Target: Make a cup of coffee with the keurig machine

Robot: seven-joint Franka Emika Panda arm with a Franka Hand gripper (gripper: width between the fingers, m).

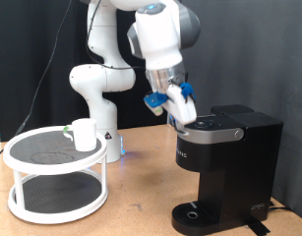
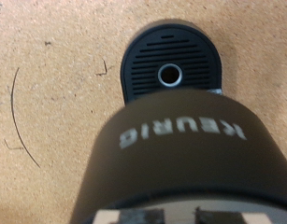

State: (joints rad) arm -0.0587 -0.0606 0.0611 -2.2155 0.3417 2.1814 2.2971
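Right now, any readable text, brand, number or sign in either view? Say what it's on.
"KEURIG": white letters on the front of the black boxy keurig machine, shown upside down in the wrist view.
White lettering on the machine's front in the exterior view: too small to read.
The small plain white cup on the round two-tier stand: no markings visible.
Gripper: no text visible.

Small white cup [image 1: 84, 135] sits on round two-level white rack [image 1: 32, 197], exterior view's left. Black boxy keurig machine [image 1: 225, 167] w/ gripper [image 1: 180, 111] just above, right.
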